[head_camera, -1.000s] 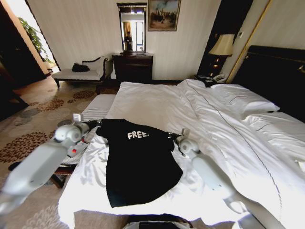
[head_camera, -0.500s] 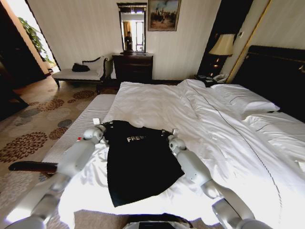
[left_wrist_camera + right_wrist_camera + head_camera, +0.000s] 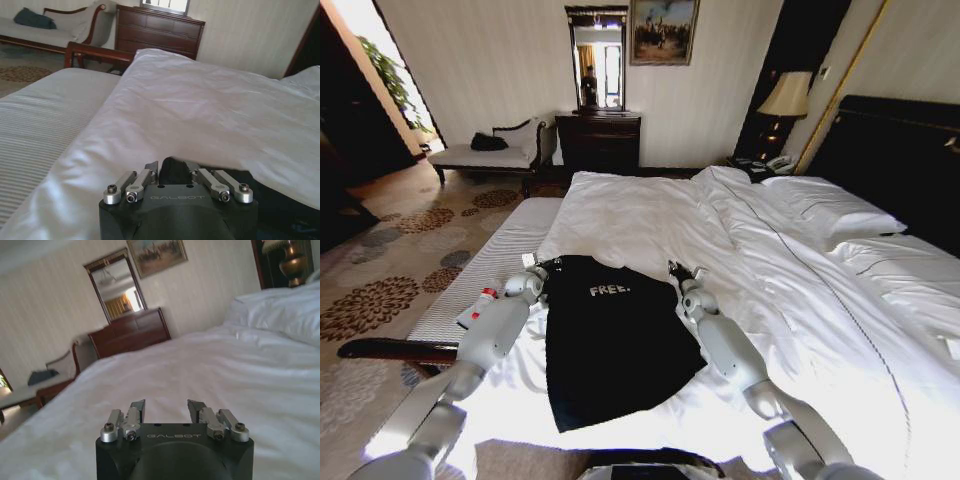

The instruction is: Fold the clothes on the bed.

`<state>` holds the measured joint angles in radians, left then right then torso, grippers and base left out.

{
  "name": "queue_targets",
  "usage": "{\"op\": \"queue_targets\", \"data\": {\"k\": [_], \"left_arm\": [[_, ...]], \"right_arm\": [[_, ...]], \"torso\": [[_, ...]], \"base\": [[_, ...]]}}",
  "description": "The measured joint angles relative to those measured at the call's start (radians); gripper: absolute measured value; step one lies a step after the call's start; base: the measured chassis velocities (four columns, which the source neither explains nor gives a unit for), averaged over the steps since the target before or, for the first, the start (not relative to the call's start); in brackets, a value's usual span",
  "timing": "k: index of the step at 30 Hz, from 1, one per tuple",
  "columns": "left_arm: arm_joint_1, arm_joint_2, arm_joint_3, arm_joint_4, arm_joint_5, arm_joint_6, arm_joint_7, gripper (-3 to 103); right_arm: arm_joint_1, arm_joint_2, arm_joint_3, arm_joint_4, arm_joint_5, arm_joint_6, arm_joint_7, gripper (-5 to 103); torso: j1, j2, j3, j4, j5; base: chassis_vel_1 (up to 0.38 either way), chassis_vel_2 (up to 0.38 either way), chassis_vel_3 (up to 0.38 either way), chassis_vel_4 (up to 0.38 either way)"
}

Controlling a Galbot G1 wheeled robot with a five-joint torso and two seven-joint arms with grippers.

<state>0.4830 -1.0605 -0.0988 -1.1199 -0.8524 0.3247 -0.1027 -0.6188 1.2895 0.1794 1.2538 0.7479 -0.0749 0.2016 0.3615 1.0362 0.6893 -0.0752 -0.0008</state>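
Observation:
The black T-shirt (image 3: 610, 345) with white "FREE." lettering lies flat on the near left part of the bed (image 3: 650, 215), its sleeves turned in so it looks narrow. At the shirt's left shoulder sits my left gripper (image 3: 542, 268). In the left wrist view a bunch of the black fabric (image 3: 175, 170) lies between the parted fingers (image 3: 152, 172) of that gripper (image 3: 175, 172). By the shirt's right shoulder my right gripper (image 3: 682, 270) rests just above the sheet. The right wrist view shows it (image 3: 166, 410) open, with white duvet (image 3: 200, 370) between its fingers.
A small white-and-red bottle (image 3: 475, 308) lies on the pale striped bench (image 3: 500, 255) left of the bed. Pillows (image 3: 830, 210) and a dark headboard (image 3: 900, 160) stand at the right. A dark dresser (image 3: 598, 140) and a cream chaise (image 3: 485, 152) stand along the far wall.
Both arms swung inward from the shirt's outspread sleeves to its shoulders. The shirt grew narrower, was slightly rumpled at the lettering half a second ago, and now lies flat with its lettering readable.

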Motion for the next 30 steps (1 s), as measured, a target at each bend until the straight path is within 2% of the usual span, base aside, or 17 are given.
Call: {"op": "queue_targets", "data": {"k": [1,2,4,5,7,9,10,12,14,15,16,18,19,20,23,27,30], "left_arm": [[0.015,0.010,-0.023,-0.019,-0.010,-0.001,-0.010,39],[0.028,0.021,-0.049,-0.038,-0.023,-0.001,-0.020,39],[0.037,0.028,-0.067,-0.049,-0.032,-0.001,-0.024,43],[0.066,0.054,-0.123,-0.084,-0.055,0.002,-0.039,49],[0.120,0.097,-0.212,-0.130,-0.080,0.022,-0.077,60],[0.126,0.101,-0.220,-0.134,-0.081,0.024,-0.082,60],[0.192,0.145,-0.291,-0.177,-0.085,0.049,-0.119,71],[0.222,0.160,-0.316,-0.196,-0.084,0.057,-0.125,71],[0.279,0.180,-0.350,-0.230,-0.057,0.078,-0.124,82],[0.302,0.179,-0.355,-0.242,-0.034,0.084,-0.110,87],[0.341,0.177,-0.377,-0.266,-0.018,0.087,-0.100,92],[0.375,0.173,-0.401,-0.285,-0.011,0.088,-0.095,92],[0.442,0.162,-0.451,-0.319,0.005,0.088,-0.089,99],[0.442,0.162,-0.451,-0.319,0.005,0.088,-0.089,99],[0.572,0.123,-0.577,-0.379,0.043,0.079,-0.077,100],[0.638,0.093,-0.647,-0.411,0.049,0.073,-0.075,100],[0.674,0.077,-0.674,-0.428,0.052,0.071,-0.075,100]], "right_arm": [[-0.020,-0.011,0.001,0.044,0.010,-0.001,-0.003,51],[-0.037,-0.023,-0.004,0.081,0.026,-0.010,-0.003,57],[-0.048,-0.032,-0.011,0.103,0.041,-0.021,-0.003,57],[-0.076,-0.051,-0.036,0.155,0.085,-0.064,0.003,68],[-0.099,-0.066,-0.072,0.196,0.144,-0.122,0.015,79],[-0.100,-0.066,-0.077,0.199,0.150,-0.131,0.017,79],[-0.091,-0.057,-0.096,0.202,0.184,-0.201,0.039,84],[-0.083,-0.050,-0.099,0.196,0.201,-0.230,0.049,89],[-0.071,-0.043,-0.080,0.189,0.248,-0.294,0.077,98],[-0.076,-0.045,-0.044,0.192,0.277,-0.329,0.105,98],[-0.073,-0.042,-0.025,0.187,0.285,-0.345,0.135,100],[-0.067,-0.038,-0.016,0.179,0.286,-0.356,0.156,100],[-0.059,-0.032,-0.004,0.169,0.285,-0.373,0.191,100],[-0.059,-0.032,-0.004,0.169,0.285,-0.373,0.191,100],[-0.069,-0.032,0.016,0.187,0.289,-0.421,0.262,100],[-0.096,-0.043,0.018,0.209,0.305,-0.441,0.279,100],[-0.105,-0.054,0.017,0.211,0.319,-0.442,0.256,100]], "torso": [[0.000,0.000,0.000,-0.0002,0.0000],[0.000,0.000,0.000,-0.0006,0.0001],[0.000,0.000,0.000,-0.0011,-0.0002],[0.000,0.000,0.000,-0.0012,-0.0001],[0.000,0.000,0.000,-0.0007,0.0006],[0.000,0.000,0.000,-0.0006,0.0005],[0.000,0.000,0.000,0.0001,0.0001],[0.000,0.000,0.000,0.0007,0.0002],[0.000,0.000,0.000,0.0017,0.0002],[0.000,0.000,0.000,0.0012,0.0001],[0.000,0.000,0.000,-0.0017,-0.0007],[0.000,0.000,0.000,-0.0019,-0.0007],[0.000,0.000,0.000,-0.0023,0.0002],[0.000,0.000,0.000,-0.0023,0.0002],[0.000,0.000,0.000,0.0006,0.0004],[0.000,0.000,0.000,0.0004,0.0002],[0.000,0.000,0.000,-0.0004,0.0002]], "base": [[0.000,0.000,0.000,0.000],[0.000,0.000,0.000,0.000],[0.000,0.000,0.000,0.000],[0.000,0.000,0.000,0.000],[0.000,0.000,0.000,0.000],[0.000,0.000,0.000,0.000],[0.000,0.000,0.000,0.000],[0.000,0.000,0.000,0.000],[0.000,0.000,0.000,0.000],[0.000,0.000,0.000,0.000],[0.000,0.000,0.000,0.000],[0.000,0.000,0.000,0.000],[-0.053,-0.029,-0.041,-0.049],[-0.053,-0.029,-0.041,-0.049],[0.000,0.000,0.000,0.000],[0.000,0.000,0.000,0.000],[0.000,0.000,0.000,0.000]]}}
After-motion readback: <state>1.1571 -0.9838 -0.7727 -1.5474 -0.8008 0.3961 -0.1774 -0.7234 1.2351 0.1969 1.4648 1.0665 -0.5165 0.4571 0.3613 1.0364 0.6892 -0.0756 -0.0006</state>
